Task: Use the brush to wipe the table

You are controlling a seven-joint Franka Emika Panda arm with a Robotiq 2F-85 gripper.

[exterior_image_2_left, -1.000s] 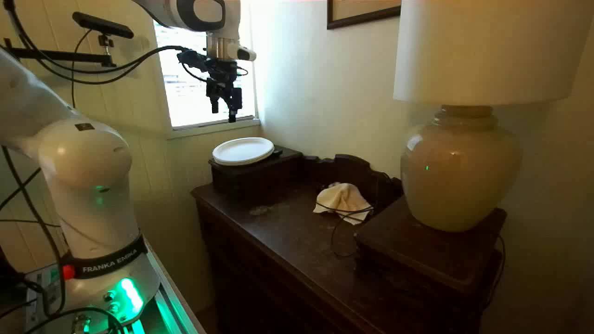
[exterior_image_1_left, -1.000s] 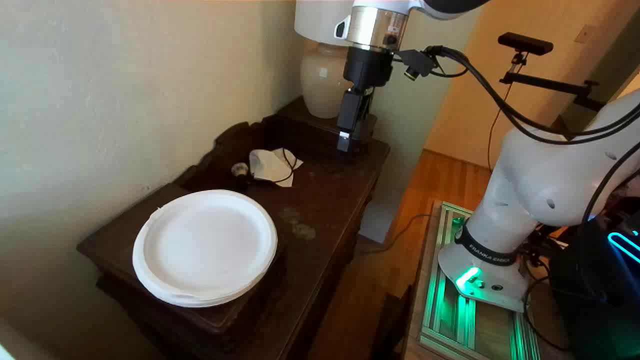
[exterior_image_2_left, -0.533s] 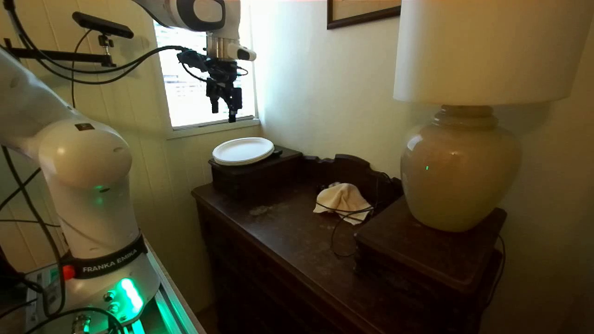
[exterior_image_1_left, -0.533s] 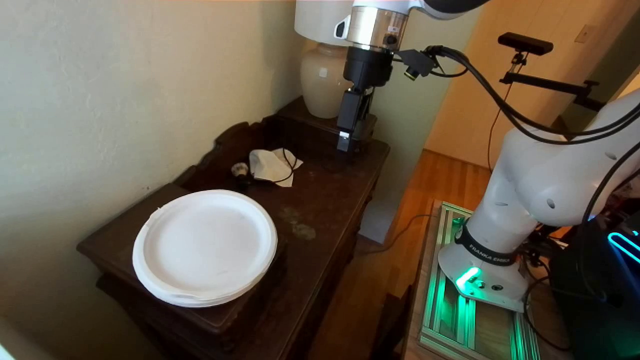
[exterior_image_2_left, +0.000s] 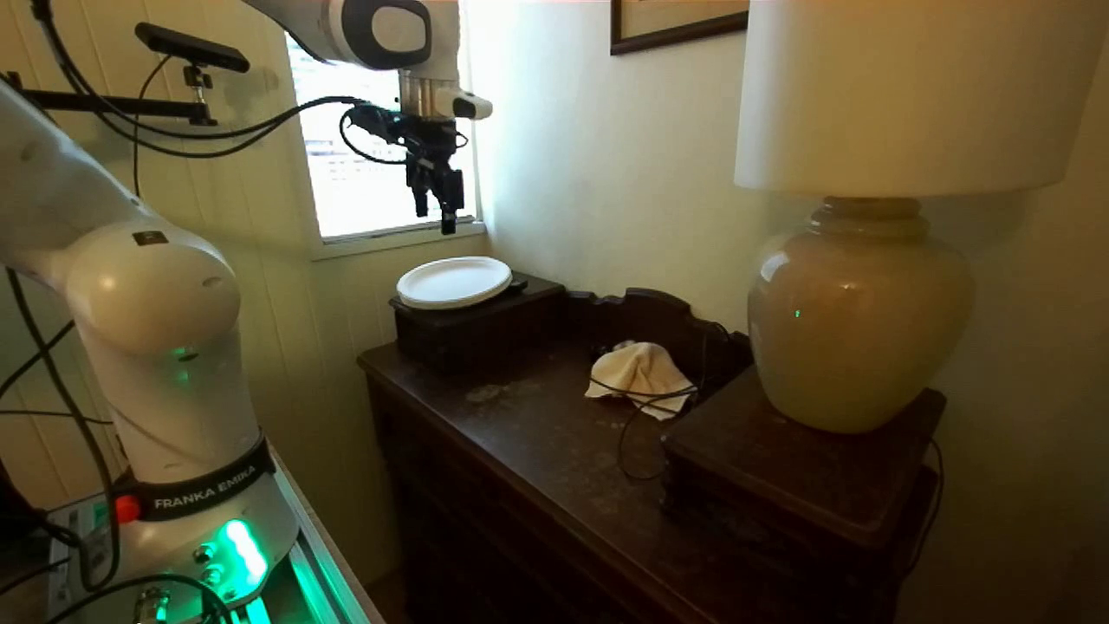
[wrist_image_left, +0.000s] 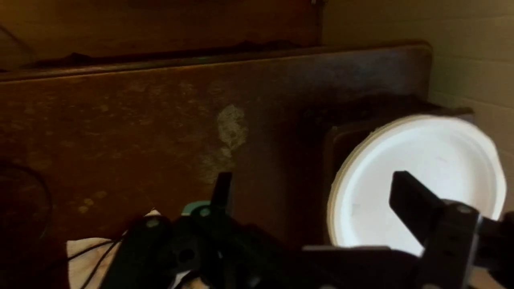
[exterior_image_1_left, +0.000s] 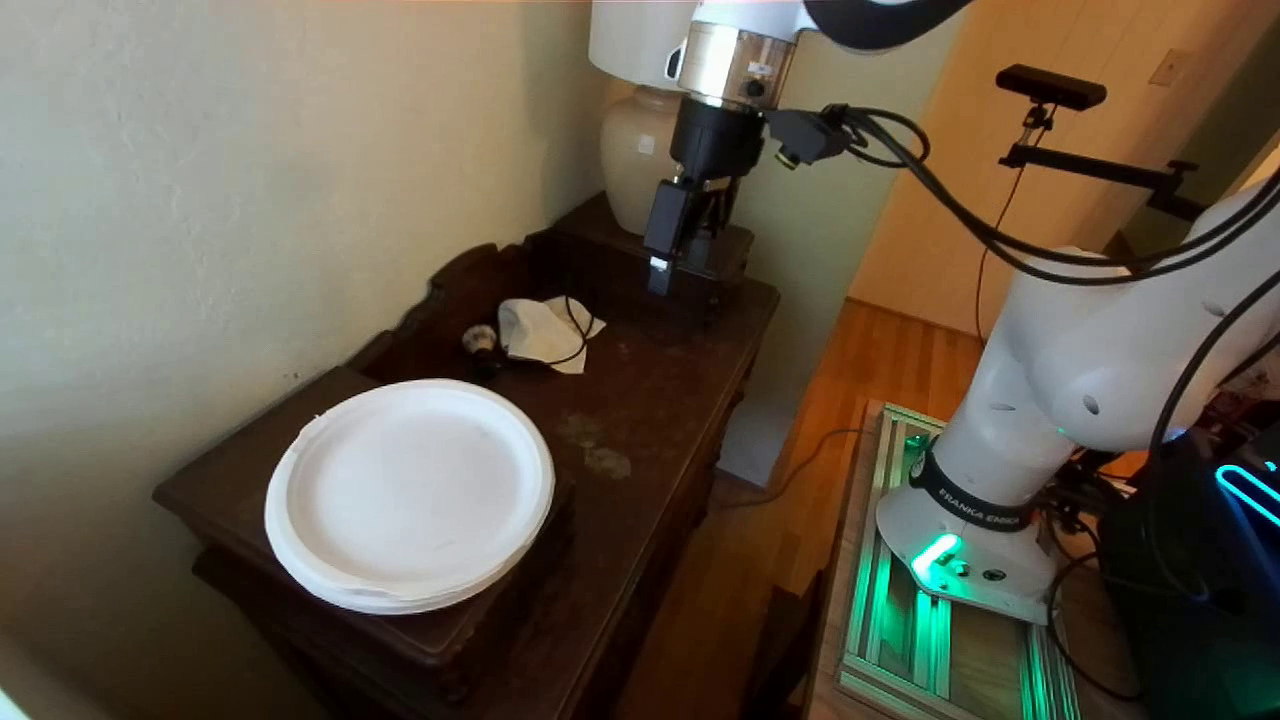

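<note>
The brush point(exterior_image_1_left: 479, 340), with a pale bristle head and dark handle, lies on the dark wooden table point(exterior_image_1_left: 660, 390) beside a white cloth in an exterior view. In an exterior view point(exterior_image_2_left: 625, 345) only a bit of the brush shows behind the cloth. In the wrist view it is mostly hidden by my fingers. A pale dusty patch point(exterior_image_1_left: 605, 460) marks the tabletop; it also shows in the wrist view point(wrist_image_left: 232, 126). My gripper point(wrist_image_left: 313, 176) is open and empty, fingers wide apart, pointing down high above the table in both exterior views point(exterior_image_2_left: 435, 220).
White plates point(exterior_image_1_left: 410, 490) sit on a raised box at one end of the table. A white cloth point(exterior_image_2_left: 639, 377) with a black cable lies near the back rail. A large lamp point(exterior_image_2_left: 858, 321) stands on the other raised end. A wall runs behind.
The arm holds still between the two earlier frames, then my gripper shifts toward the wall side of the table and slightly down. It stays open. The brush, cloth and plates have not moved.
</note>
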